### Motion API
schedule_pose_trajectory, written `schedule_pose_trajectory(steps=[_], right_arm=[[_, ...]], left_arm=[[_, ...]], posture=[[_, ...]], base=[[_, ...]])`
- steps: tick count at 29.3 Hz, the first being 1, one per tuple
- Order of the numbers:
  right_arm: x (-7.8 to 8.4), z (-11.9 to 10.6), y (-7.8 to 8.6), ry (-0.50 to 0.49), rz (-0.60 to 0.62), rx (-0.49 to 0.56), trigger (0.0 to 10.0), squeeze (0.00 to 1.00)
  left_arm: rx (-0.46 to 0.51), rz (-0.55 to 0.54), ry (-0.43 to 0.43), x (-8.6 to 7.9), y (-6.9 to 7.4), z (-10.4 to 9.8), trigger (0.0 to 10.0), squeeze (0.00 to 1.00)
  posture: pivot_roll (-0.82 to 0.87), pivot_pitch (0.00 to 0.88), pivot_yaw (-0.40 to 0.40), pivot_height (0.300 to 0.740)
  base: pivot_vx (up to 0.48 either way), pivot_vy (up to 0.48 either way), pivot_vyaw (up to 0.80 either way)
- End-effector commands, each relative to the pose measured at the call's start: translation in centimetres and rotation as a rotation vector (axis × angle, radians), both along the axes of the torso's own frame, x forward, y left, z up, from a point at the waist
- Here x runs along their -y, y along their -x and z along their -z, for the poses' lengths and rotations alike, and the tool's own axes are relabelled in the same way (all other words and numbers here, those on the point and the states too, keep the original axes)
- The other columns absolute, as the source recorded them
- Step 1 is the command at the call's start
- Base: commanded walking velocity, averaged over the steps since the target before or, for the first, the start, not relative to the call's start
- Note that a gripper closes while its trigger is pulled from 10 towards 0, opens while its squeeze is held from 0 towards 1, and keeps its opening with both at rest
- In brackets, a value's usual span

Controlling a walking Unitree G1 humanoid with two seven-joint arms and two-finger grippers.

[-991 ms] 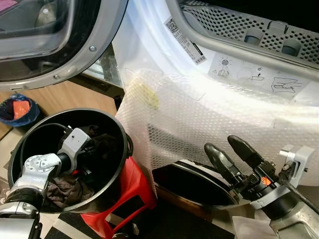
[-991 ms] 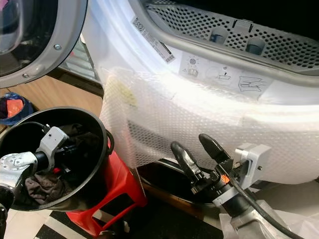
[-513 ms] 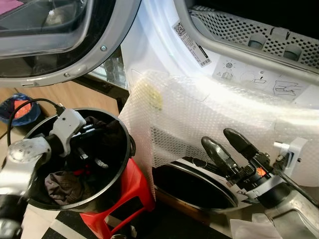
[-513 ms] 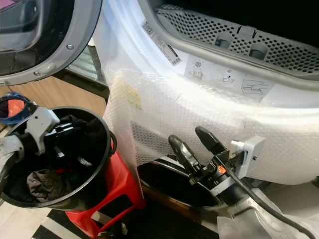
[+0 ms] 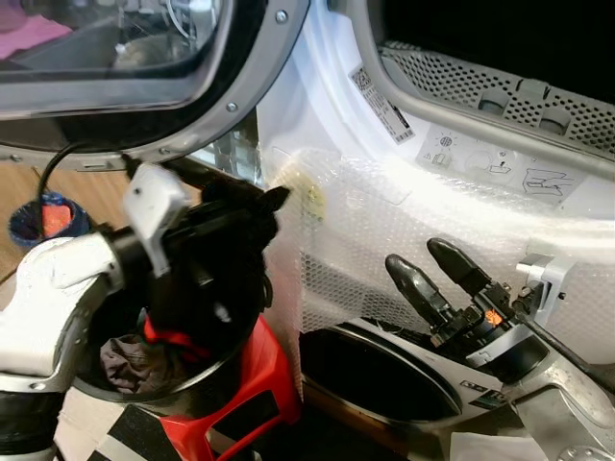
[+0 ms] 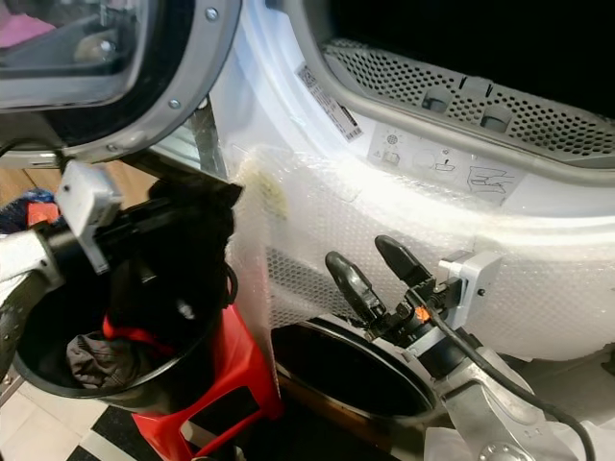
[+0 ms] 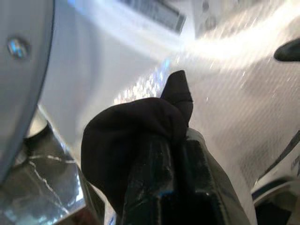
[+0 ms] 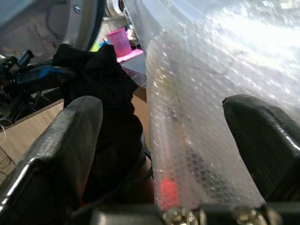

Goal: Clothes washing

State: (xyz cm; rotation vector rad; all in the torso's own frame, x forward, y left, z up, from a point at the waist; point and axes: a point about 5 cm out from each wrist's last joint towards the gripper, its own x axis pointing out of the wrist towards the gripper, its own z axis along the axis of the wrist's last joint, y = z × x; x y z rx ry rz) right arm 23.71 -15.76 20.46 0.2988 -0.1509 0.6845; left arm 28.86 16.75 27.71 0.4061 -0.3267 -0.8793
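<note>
My left gripper (image 7: 174, 143) is shut on a black garment (image 5: 216, 259) and holds it above the black bucket (image 5: 213, 367), close to the washer's bubble-wrapped front (image 5: 384, 221). The garment hangs down into the bucket and hides the fingertips. A brown garment (image 5: 135, 360) still lies in the bucket. The washer's dark drum opening (image 5: 500, 48) is up to the right, and its round door (image 5: 125, 58) stands swung out above the bucket. My right gripper (image 5: 411, 254) is open and holds nothing, low in front of the washer.
The bucket stands on a red stool (image 5: 264, 379). A dark round glass panel (image 5: 375, 370) lies low beside the stool, under my right gripper. A blue basket with something orange (image 5: 43, 216) sits on the tiled floor at far left.
My left gripper has come up out of the bucket, shut on the black garment, and moved right toward the washer front. The right gripper has stayed put. The camera has shifted slightly.
</note>
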Motion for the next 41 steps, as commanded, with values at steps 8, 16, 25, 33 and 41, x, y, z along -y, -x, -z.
schedule_pose_trajectory(steps=[8, 16, 25, 33, 41], right_arm=[[0.2, 0.9, -0.1, -0.003, 0.013, -0.002, 10.0, 0.00], [0.4, 1.6, 0.0, 0.033, 0.026, -0.021, 10.0, 0.00], [0.5, 2.6, -0.3, 0.069, 0.105, -0.084, 10.0, 0.00], [-0.3, 3.0, -0.1, 0.104, 0.084, -0.105, 10.0, 0.00], [-1.9, 2.5, 0.5, 0.111, -0.009, -0.083, 10.0, 0.00]], left_arm=[[0.067, 0.222, 0.051, 4.9, 1.3, -3.2, 10.0, 0.00], [0.112, 0.299, 0.065, 6.9, 1.1, -4.8, 10.0, 0.00], [0.166, 0.327, 0.089, 7.9, 0.8, -6.7, 10.0, 0.00], [0.217, 0.319, 0.101, 8.6, -0.1, -8.5, 10.0, 0.00], [0.215, 0.293, 0.082, 9.9, -1.6, -8.7, 10.0, 0.00]], posture=[[-0.05, 0.096, -0.045, 0.740], [-0.06, 0.086, -0.032, 0.740], [-0.06, 0.079, -0.016, 0.740], [-0.05, 0.087, -0.003, 0.740], [-0.05, 0.096, 0.011, 0.740]], base=[[0.000, 0.000, 0.00], [0.000, 0.000, 0.00], [0.000, 0.000, 0.00], [0.000, 0.000, 0.00], [0.000, 0.000, 0.00]])
